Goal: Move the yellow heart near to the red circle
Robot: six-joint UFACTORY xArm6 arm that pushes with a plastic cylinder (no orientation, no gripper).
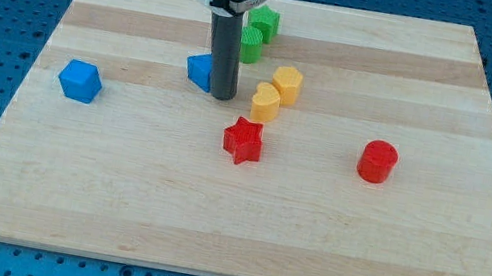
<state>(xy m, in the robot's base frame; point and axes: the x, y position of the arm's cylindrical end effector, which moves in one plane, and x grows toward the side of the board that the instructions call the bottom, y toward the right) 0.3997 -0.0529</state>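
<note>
The yellow heart (264, 102) lies near the middle of the wooden board (240, 228). The red circle (377, 161) stands to its lower right, well apart from it. My tip (222, 96) rests on the board just to the left of the yellow heart, a small gap between them. A blue block (199, 70) sits right against the rod's left side.
A yellow hexagon (287, 83) touches the heart's upper right. A red star (244, 140) lies just below the heart. Two green blocks (263, 23) (251, 45) sit behind the rod. A blue cube (80, 80) lies at the view's left.
</note>
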